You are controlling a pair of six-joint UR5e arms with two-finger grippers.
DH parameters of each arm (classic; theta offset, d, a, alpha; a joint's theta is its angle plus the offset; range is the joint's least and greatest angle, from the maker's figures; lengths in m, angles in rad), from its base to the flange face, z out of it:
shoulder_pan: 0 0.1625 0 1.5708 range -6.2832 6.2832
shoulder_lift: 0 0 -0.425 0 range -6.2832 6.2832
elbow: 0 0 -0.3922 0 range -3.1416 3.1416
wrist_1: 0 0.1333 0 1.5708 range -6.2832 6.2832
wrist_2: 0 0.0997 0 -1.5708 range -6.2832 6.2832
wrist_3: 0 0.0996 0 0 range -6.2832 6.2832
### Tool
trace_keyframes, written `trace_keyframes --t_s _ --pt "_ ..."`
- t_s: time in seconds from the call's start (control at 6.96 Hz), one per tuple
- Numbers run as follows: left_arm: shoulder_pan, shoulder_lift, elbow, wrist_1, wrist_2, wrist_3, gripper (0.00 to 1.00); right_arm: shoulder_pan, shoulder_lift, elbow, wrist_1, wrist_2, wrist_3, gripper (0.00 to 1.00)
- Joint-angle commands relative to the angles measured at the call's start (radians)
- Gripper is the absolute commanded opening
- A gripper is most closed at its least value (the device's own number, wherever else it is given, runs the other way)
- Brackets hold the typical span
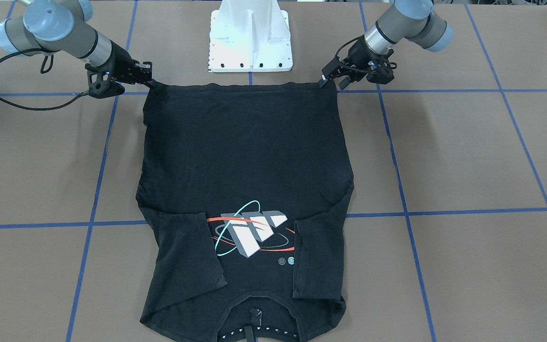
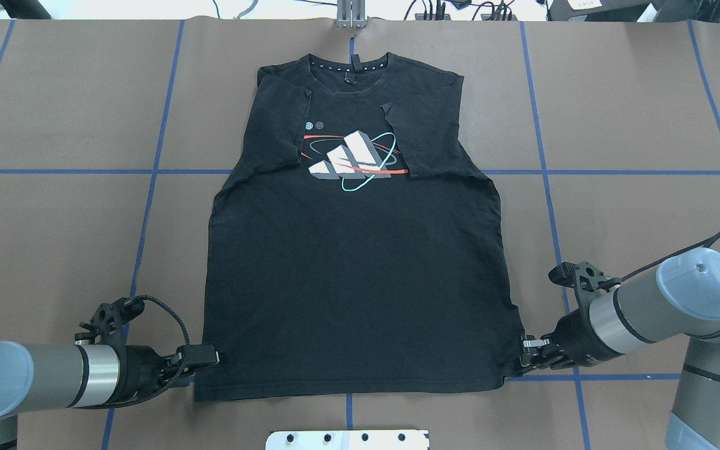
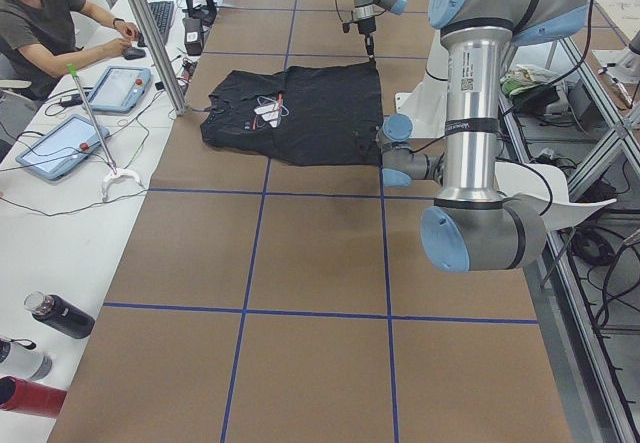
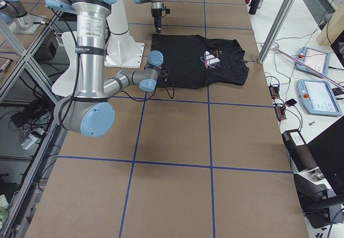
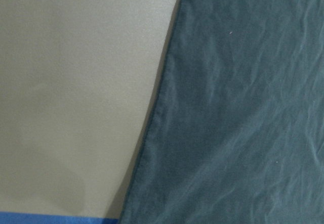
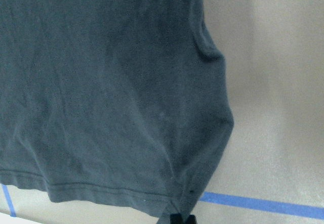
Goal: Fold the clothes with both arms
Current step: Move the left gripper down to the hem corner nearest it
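Currently the black T-shirt lies flat and face up on the brown paper-covered table, collar at the far edge, hem on the near side by the white base plate. Both short sleeves are folded inward over the chest, their edges partly covering the white-grey block logo with its red and teal rings.

Left gripper: low at the table, at the shirt's near-left hem corner, touching the cloth edge. Fingers are wide open at the corner, though the black-on-black contact is hard to resolve. The left wrist view shows only the shirt's side edge against the table and a strip of blue tape.

Right gripper: at the near-right hem corner, fingers pinched on the fabric; the right wrist view shows the hem corner drawn down to the fingertips, cloth puckered slightly above.

Hem between the two grippers runs straight and fairly taut.

Blue tape lines divide the table into a grid. A seated person works at the side bench beyond the table's far edge, near two tablets.
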Motion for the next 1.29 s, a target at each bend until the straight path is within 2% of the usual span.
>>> trace_keyframes --t_s 0.0,0.57,0.72,1.01,1.15 --pt "0.019 -0.005 0.009 0.001 0.002 0.002 0.97 0.013 0.0 0.001 0.0 0.018 0.0 0.0" --pt "0.036 -0.004 0.015 0.001 0.002 0.0 0.96 0.013 0.005 0.001 0.0 0.018 0.001 0.0" --pt "0.036 -0.004 0.018 0.001 0.002 0.0 0.89 0.013 0.005 0.001 0.0 0.02 0.0 0.0" --pt "0.036 -0.007 0.018 0.001 0.002 0.002 0.66 0.015 0.005 0.001 0.0 0.02 0.001 0.0" --pt "0.036 -0.007 0.016 0.001 0.002 0.002 0.5 0.015 0.005 0.001 0.0 0.02 0.001 0.0"
